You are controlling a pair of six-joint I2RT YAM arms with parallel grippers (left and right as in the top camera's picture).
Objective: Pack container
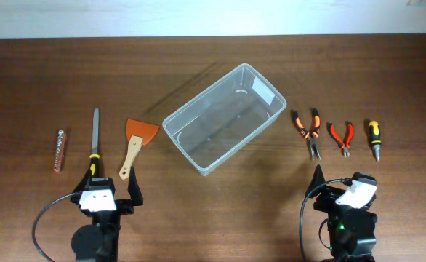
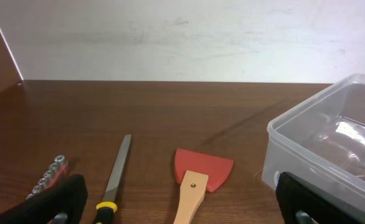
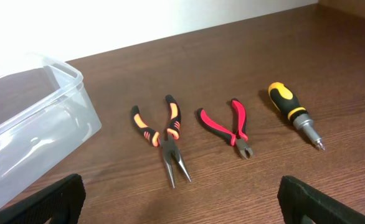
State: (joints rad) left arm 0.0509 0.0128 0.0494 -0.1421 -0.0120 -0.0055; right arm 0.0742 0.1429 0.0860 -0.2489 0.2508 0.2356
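1. The container (image 1: 224, 120) sits mid-desk (image 1: 213, 51), turned on a diagonal, the brown wood showing through its clear floor
2. On its left lie a scraper (image 1: 137, 142), a file (image 1: 94, 135) and a strip of sockets (image 1: 60, 151), each apart from the others
3. On its right, in a row: long-nose pliers (image 1: 309, 132), red cutters (image 1: 342, 137), a stubby screwdriver (image 1: 374, 138)
4. The left hand (image 1: 110, 188) hovers at the near edge behind the file and scraper, fingers spread wide, gripping nothing
5. The right hand (image 3: 184, 200) is near the pliers, fingers parted, released too
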